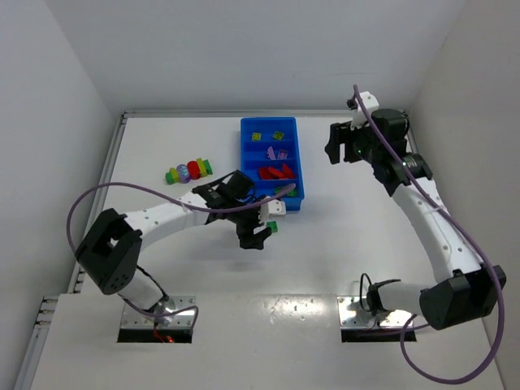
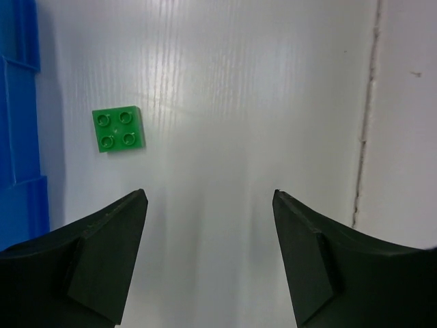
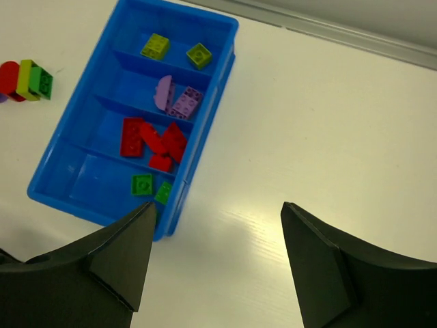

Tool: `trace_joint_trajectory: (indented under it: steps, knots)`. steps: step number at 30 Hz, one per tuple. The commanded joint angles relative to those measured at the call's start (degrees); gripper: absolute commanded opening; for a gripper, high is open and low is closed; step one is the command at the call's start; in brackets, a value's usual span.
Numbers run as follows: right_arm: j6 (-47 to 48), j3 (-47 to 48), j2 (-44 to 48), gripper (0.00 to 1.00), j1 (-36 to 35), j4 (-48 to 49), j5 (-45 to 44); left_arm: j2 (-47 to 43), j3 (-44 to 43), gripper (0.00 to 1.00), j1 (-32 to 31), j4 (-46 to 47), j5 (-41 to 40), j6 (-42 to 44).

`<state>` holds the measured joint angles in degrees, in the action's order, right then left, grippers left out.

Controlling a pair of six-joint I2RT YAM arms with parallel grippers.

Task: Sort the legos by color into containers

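Observation:
The blue tray [image 1: 243, 162] lies at the table's centre back. In the right wrist view its compartments [image 3: 89, 181] hold, from far to near, yellow-green legos [image 3: 156, 46], purple legos [image 3: 179, 100], red legos [image 3: 154, 141] and green legos [image 3: 142, 184]. A single green lego [image 1: 274, 227] lies on the table just in front of the tray; in the left wrist view it [image 2: 119, 129] sits ahead and left of my open, empty left gripper [image 2: 210, 198]. A multicoloured lego cluster [image 1: 188, 171] lies left of the tray. My right gripper [image 3: 218, 208] is open and empty, raised to the right of the tray.
White walls enclose the table at the back and on both sides. The left arm [image 1: 162, 215] stretches across the table in front of the cluster. The tray's wall [image 2: 17, 137] shows at the left edge of the left wrist view.

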<state>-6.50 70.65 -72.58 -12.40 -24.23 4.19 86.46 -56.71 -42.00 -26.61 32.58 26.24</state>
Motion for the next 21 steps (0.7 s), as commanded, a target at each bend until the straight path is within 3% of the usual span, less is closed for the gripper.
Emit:
trace_joint_trajectory:
  steps: [1,21]
  knots:
    - [-1.14,-0.34,3.66,0.74,2.37,-2.31,-0.24,2.3,-0.07,0.82,-1.59,5.06,-6.1,0.31]
    - [-3.34,-3.77,8.86,0.75,7.75,-4.78,3.72,19.27,-11.14,0.81,-2.65,8.68,-10.87,3.73]
